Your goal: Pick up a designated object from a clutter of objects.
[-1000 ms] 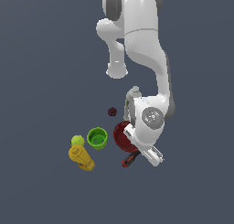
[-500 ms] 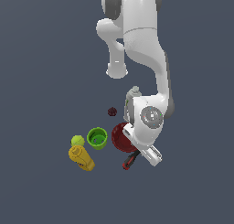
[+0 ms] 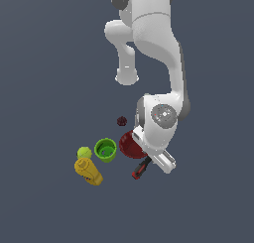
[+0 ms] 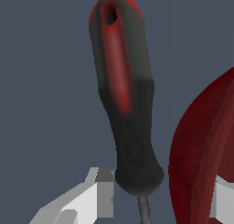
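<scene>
The red-and-black-handled screwdriver (image 3: 141,168) is held in my gripper against the dark red bowl's wall. In the wrist view its handle (image 4: 122,104) fills the middle and the bowl (image 4: 205,150) is at the side. My gripper (image 4: 162,198) is closed on the screwdriver and the bowl's wall together. One finger (image 4: 101,192) is next to the handle's base, and the other finger (image 4: 223,201) is over the bowl's side. In the exterior view my hand (image 3: 158,155) covers the fingers. The green cup (image 3: 105,150), yellow-green ball (image 3: 84,152), yellow bottle (image 3: 88,171) and tiny dark red piece (image 3: 121,121) lie nearby. The white bottle is hidden.
The arm's white base (image 3: 127,76) stands behind the clutter. The cup, ball and yellow bottle are grouped on the exterior view's left of the bowl. The bowl touches the screwdriver's side.
</scene>
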Action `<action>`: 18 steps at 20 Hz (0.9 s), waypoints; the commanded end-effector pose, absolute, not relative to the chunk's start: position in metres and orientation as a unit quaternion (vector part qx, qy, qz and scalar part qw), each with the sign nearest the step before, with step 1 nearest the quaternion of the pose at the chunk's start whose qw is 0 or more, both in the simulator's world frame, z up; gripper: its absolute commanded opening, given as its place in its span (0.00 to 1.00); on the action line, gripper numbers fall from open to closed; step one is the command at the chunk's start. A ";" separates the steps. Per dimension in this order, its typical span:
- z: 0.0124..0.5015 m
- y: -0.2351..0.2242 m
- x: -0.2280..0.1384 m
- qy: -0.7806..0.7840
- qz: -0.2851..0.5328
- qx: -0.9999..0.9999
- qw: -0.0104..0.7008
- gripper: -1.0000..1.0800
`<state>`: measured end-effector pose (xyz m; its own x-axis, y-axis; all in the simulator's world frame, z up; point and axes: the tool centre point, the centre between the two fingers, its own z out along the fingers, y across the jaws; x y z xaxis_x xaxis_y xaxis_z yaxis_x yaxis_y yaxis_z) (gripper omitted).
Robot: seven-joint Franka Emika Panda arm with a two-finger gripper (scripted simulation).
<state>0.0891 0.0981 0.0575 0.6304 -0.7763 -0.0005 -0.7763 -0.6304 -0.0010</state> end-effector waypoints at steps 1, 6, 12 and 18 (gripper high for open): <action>0.075 0.094 0.085 0.430 -0.002 -0.903 0.002 0.00; 0.116 0.081 0.071 0.430 -0.001 -0.903 0.002 0.00; 0.172 0.065 0.052 0.430 -0.001 -0.903 0.002 0.00; 0.232 0.047 0.031 0.430 0.000 -0.903 0.002 0.00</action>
<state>0.0364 0.0514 0.2144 0.6299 -0.7766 -0.0020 -0.7766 -0.6299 -0.0003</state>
